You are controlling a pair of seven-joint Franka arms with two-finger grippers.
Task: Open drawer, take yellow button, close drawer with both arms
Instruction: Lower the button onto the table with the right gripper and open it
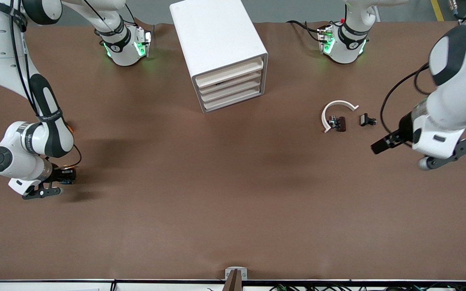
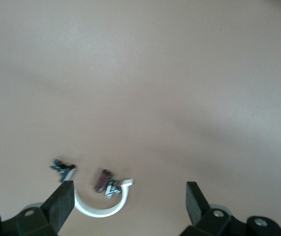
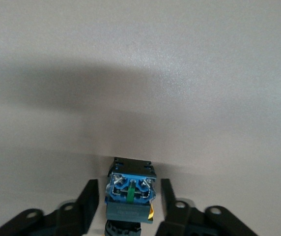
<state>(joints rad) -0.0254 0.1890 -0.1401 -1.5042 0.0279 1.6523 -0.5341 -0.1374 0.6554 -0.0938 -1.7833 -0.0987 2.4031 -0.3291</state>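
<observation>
The button (image 3: 130, 189), blue-grey base up, lies on the brown table between the fingers of my right gripper (image 3: 129, 183). A thin gap shows on each side of it, so this gripper is open around the button without touching it. In the front view the right gripper (image 1: 66, 175) is low at the right arm's end of the table. The drawer (image 1: 229, 72), the top one of the white cabinet (image 1: 217, 36), looks shut. My left gripper (image 1: 380, 145) hangs open and holds nothing over the table at the left arm's end, close to the small parts.
A white curved strip (image 1: 335, 106) with a dark brown part (image 1: 339, 123) and a small black part (image 1: 366, 120) lie beside the left gripper; the strip (image 2: 98, 209) also shows in the left wrist view. The cabinet's three lower drawers are shut.
</observation>
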